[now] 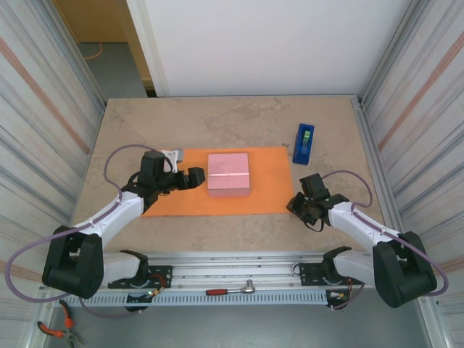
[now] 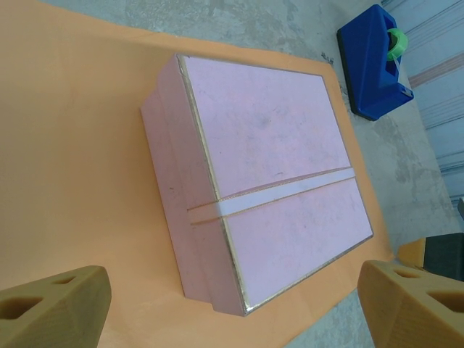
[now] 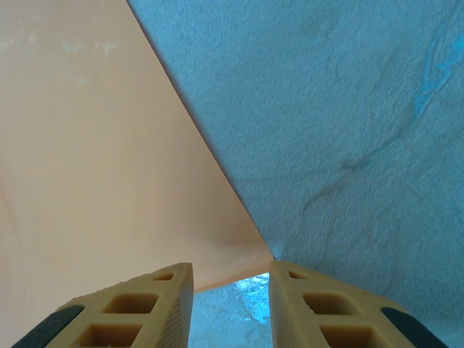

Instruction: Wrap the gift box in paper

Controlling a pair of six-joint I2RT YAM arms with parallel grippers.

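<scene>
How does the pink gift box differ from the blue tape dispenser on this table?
The gift box is pale pink, the tape dispenser blue. The gift box is broad and flat, the tape dispenser narrow. The gift box lies on the orange paper, the tape dispenser on the table itself. Neither is held.

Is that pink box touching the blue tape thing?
Apart. The top view shows a stretch of bare orange paper between the gift box and the tape dispenser.

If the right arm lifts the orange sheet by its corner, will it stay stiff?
Probably floppy: the paper looks thin and lies flat, so a lifted corner should curl. The gift box resting on its middle likely pins it, so it bends rather than slides.
</scene>
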